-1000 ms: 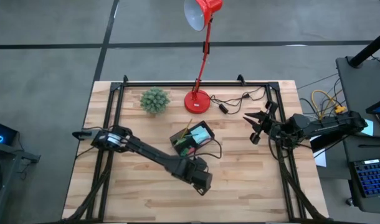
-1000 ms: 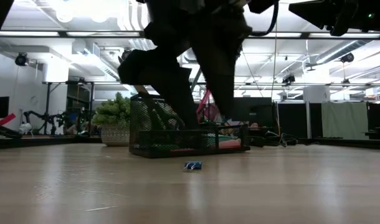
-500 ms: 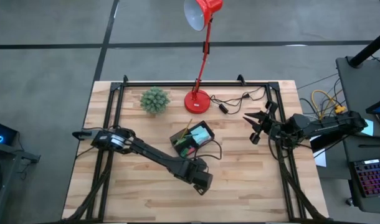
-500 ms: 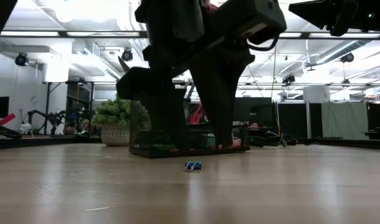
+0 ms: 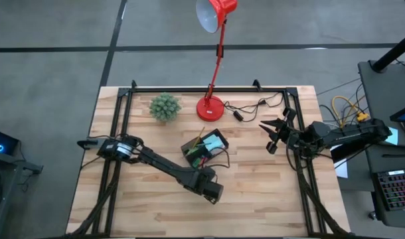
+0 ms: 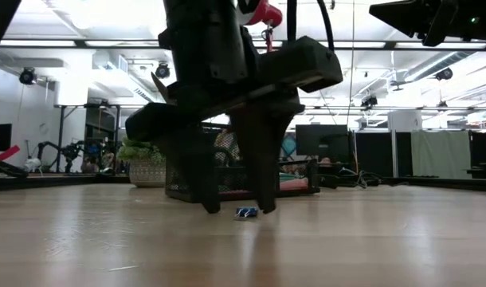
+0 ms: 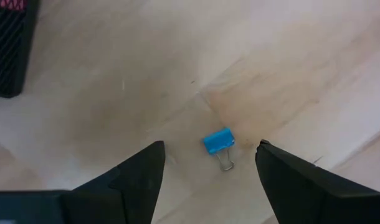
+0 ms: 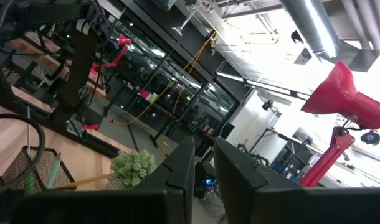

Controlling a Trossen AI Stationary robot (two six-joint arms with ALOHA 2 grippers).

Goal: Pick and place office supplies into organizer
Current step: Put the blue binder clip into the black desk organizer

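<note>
1. Wooden table [image 5: 269, 192] under bright workshop lights; red lamp [image 5: 211, 106] and plant [image 5: 165, 106] at the far edge, screens and racks beyond in the low view.
2. Step in hand, by the look of it: reaching for a stray clip [image 7: 218, 142], with the grasp not yet made.
3. Left gripper [image 7: 210, 148] low over the boards just in front of the organizer [image 5: 219, 136], jaws wide, nothing between them but the clip below.
4. Seen level from the low view: both fingertips down at or almost at the wood, one on each side of the clip [image 6: 246, 212], neither clearly touching it.
5. Clip itself: small, blue, lying flat, with thin wire handles pointing away from the body; alone on bare wood, near the organizer but apart from it.
6. Organizer [image 6: 187, 171]: black mesh, already holding pens, a pencil and pink and blue pads.
7. Next move, as a judgement: close squarely on the blue body rather than the wires, then lift clear and carry over the mesh wall.
8. Risk: small, slick piece, likely to skid or flip if pinched off-centre.
9. Right gripper [image 5: 272, 133] waiting by the right edge, raised, jaws narrow with only a slit between, holding nothing.
</note>
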